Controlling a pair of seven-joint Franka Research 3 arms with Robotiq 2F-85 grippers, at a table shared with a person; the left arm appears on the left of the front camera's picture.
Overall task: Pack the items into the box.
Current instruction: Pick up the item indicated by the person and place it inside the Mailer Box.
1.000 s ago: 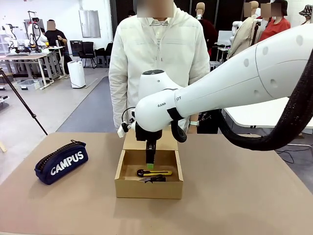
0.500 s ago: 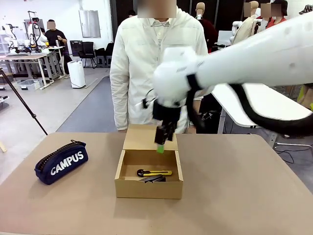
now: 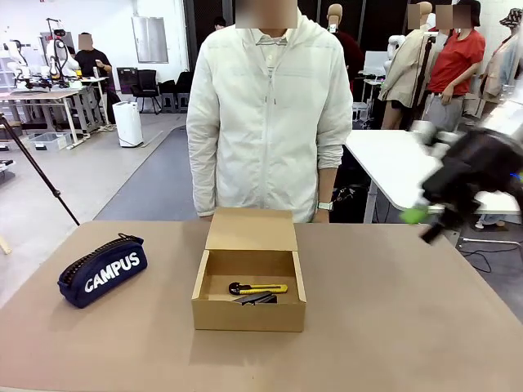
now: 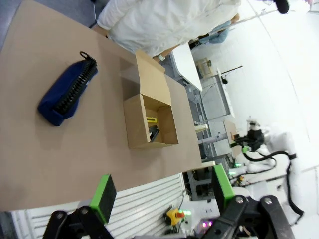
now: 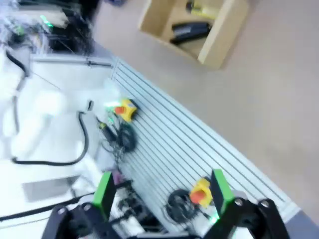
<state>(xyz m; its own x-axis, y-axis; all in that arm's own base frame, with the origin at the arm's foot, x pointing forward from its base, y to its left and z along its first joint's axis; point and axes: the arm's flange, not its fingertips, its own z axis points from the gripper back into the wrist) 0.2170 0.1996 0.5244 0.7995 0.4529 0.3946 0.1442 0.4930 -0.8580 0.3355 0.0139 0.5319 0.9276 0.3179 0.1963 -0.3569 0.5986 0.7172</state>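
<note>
1. The yellow-and-black knife [image 3: 258, 288] lies flat in the box [image 3: 248, 315], its long axis across the box and its black end to the left.
2. The black stapler [image 3: 260, 299] lies just beside it, by the front wall.
3. The navy fabric pencil case [image 3: 103, 270], with white "CAMPUS" lettering and its zip on top, lies slantwise on the brown counter [image 3: 392, 327], well left of the cardboard box.
4. The left arm's jaws are open and empty, and so are the right arm's jaws.

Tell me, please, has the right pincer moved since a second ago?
Yes: the right pincer swung rightward, from over the box to well right of it.
</note>
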